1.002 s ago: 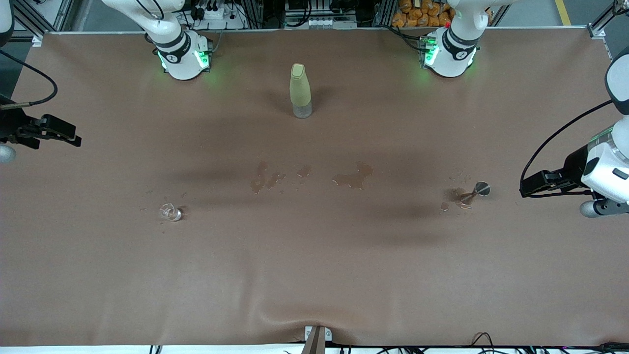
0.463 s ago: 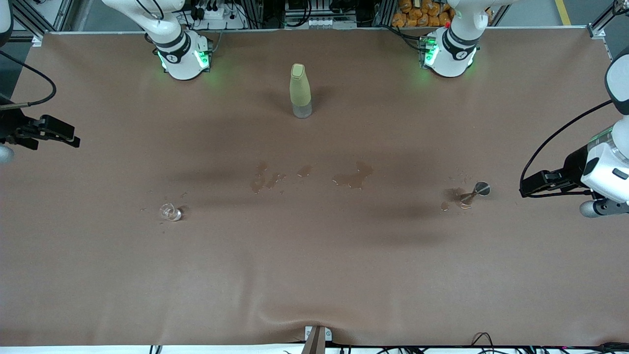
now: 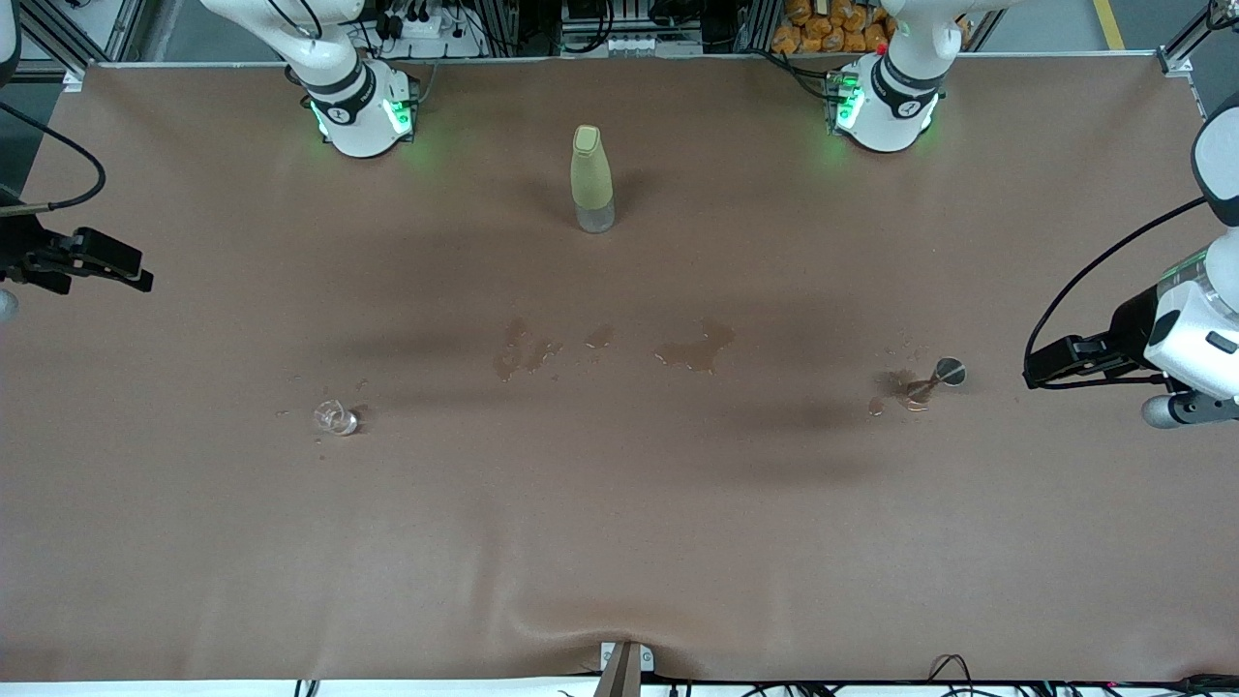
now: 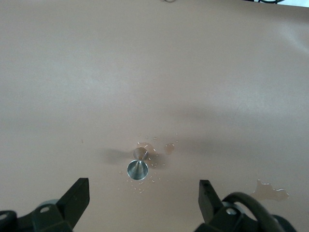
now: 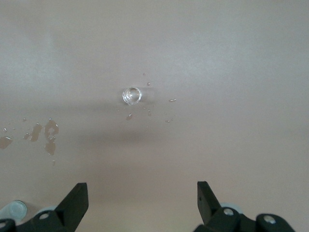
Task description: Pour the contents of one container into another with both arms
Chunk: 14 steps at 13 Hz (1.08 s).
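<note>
The tiny clear glass cup point(image 3: 336, 418) point(image 5: 131, 95) stands on the brown table toward the right arm's end, with a few droplets round it. The grey stemmed cup point(image 3: 935, 378) point(image 4: 138, 168) is toward the left arm's end, its foot in a small wet patch; I cannot tell whether it is upright or tipped. My left gripper point(image 3: 1038, 374) point(image 4: 142, 189) hangs open and empty over the table's end beside the stemmed cup. At the other end of the table, my right gripper point(image 3: 135, 276) point(image 5: 141, 189) is open and empty, well apart from the glass cup.
A tall yellow-green bottle point(image 3: 590, 179) stands midway between the two arm bases. Wet spill patches point(image 3: 697, 348) point(image 3: 523, 350) mark the middle of the brown table cover point(image 3: 619, 542). A bracket point(image 3: 624, 666) sits at the table's edge nearest the front camera.
My right gripper has drawn back slightly toward its end of the table. The left gripper, both cups and the bottle have not moved.
</note>
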Tool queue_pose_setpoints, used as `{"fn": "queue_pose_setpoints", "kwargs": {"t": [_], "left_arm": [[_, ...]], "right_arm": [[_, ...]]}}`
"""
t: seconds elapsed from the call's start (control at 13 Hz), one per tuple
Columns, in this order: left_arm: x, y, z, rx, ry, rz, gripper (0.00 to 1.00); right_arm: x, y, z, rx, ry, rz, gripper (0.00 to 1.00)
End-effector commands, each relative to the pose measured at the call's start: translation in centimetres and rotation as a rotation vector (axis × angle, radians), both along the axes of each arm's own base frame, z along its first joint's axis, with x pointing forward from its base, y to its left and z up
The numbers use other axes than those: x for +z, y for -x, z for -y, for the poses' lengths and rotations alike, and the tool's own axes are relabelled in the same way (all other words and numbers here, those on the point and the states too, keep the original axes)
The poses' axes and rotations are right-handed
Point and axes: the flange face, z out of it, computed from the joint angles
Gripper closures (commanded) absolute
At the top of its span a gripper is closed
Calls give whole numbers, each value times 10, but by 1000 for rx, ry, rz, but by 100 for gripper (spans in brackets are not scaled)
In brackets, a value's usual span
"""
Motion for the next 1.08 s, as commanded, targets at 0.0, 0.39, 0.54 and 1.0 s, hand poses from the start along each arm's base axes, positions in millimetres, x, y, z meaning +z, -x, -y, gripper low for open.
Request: {"fn": "queue_pose_setpoints", "kwargs": {"t": [0.0, 0.39, 0.54, 1.0], "left_arm": [[2, 2, 1, -12, -17, 2, 0], [2, 2, 0, -10, -17, 2, 0], [2, 2, -1, -10, -18, 2, 0], [1, 2, 1, -9, -17, 0, 0]], "right_arm": [[5, -2, 1, -20, 19, 7, 0], [4, -2, 1, -15, 19, 7, 0], [11, -3, 1, -11, 21, 19, 0], [11, -3, 0, -11, 21, 22, 0]]}}
